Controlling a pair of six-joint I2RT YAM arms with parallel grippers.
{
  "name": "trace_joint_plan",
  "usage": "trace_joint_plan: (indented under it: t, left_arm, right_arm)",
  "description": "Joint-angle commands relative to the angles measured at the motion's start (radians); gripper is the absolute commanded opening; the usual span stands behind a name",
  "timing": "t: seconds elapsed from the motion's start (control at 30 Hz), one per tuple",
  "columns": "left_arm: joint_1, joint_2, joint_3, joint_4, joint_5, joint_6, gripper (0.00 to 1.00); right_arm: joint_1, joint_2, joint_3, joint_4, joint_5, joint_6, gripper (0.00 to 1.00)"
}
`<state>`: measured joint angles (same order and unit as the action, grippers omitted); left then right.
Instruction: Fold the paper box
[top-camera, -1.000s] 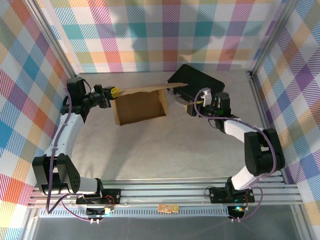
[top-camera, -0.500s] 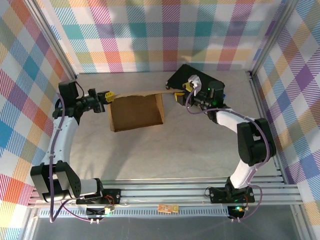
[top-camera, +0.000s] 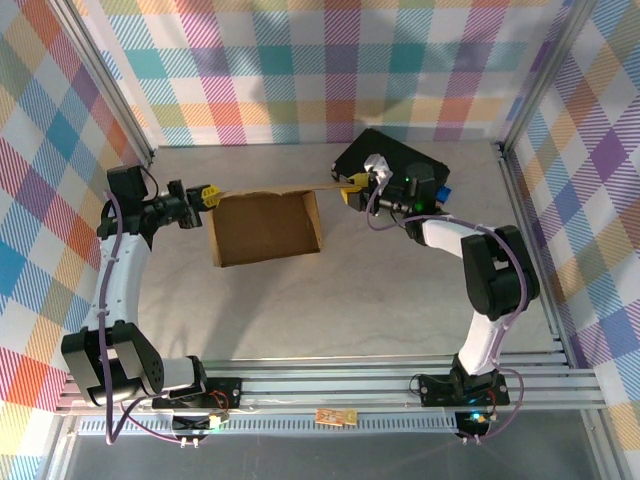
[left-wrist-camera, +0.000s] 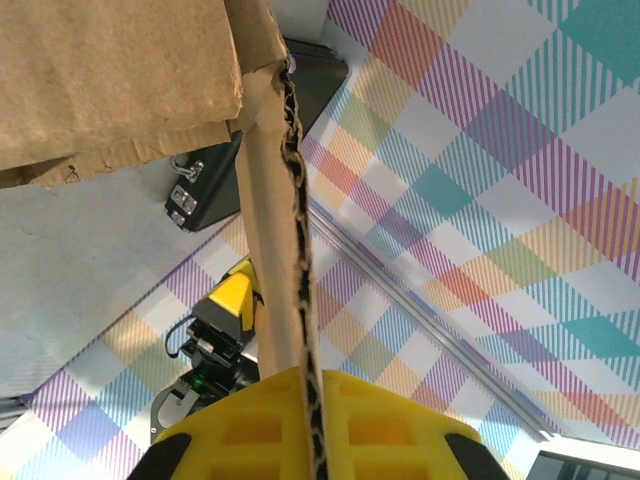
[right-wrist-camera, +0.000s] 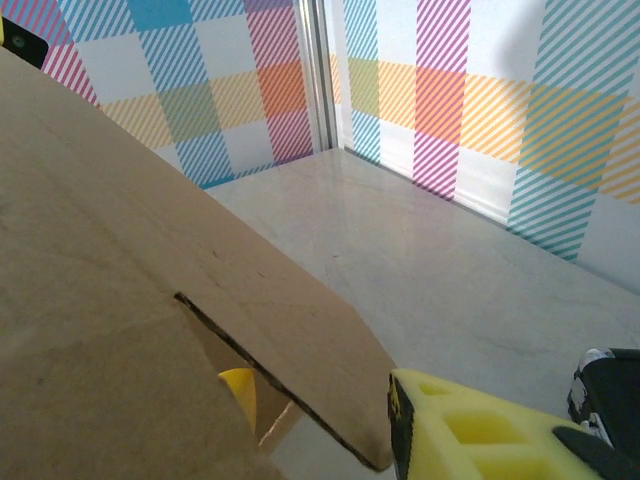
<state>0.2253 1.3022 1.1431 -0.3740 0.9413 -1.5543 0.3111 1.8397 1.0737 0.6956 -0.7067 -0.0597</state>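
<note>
Two hands meet the paper box (top-camera: 265, 228) from opposite ends. It sits on the bench (top-camera: 330, 300) left of centre and toward the far side, as an open brown tray with its hollow facing up and low walls raised on the left, near and right sides. A long flap (top-camera: 275, 187) runs along its far side and reaches past the tray at both ends.

At the flap's left end, the left hand (top-camera: 208, 192) is clenched on the cardboard. In the left wrist view the raw corrugated edge runs straight down between its yellow fingers (left-wrist-camera: 380, 420), which press against it from both sides.

At the flap's right end is the right hand (top-camera: 352, 184), its arm reaching in from the right. In the right wrist view the flap slants across the lower left. One yellow finger (right-wrist-camera: 480, 430) lies just beside its lower edge, and the other peeps through a slit in the cardboard, so the flap passes between the two. Those fingers are not yet pinching the flap but only straddling it, still closing.

A black case (top-camera: 400, 158) with metal latches lies at the far right, just beyond the right hand and close to the flap's right end. Whether it touches the cardboard cannot be made out. Checked walls (top-camera: 300, 60) in many colours close in the bench on the left, far and right sides.
</note>
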Motion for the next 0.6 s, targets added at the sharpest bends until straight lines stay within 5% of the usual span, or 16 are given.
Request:
trace_joint_plan:
  t: [0.0,0.17,0.3,0.33,0.47,0.57]
  left_arm:
    - [0.009,0.006,-0.006,0.02,0.024,0.004,0.0]
    - [0.011,0.006,-0.011,0.034,0.026,-0.006,0.0]
    - [0.012,0.001,-0.016,0.034,0.019,-0.006,0.0]
    - [0.013,-0.002,-0.013,0.022,0.013,0.004,0.07]
    - [0.029,-0.018,0.062,-0.17,-0.048,0.157,0.67]
    - [0.039,-0.024,0.162,-0.319,-0.142,0.322,0.79]
  right_arm:
    - [0.03,0.021,0.031,0.037,0.011,0.021,0.38]
    - [0.05,0.044,0.066,0.031,0.048,0.043,0.26]
    - [0.052,0.031,0.094,-0.05,0.056,0.038,0.0]
    - [0.052,0.016,0.097,-0.103,0.061,0.028,0.0]
    - [0.046,-0.089,0.103,-0.374,0.06,-0.072,0.0]
    - [0.023,-0.17,0.122,-0.612,0.06,-0.124,0.0]
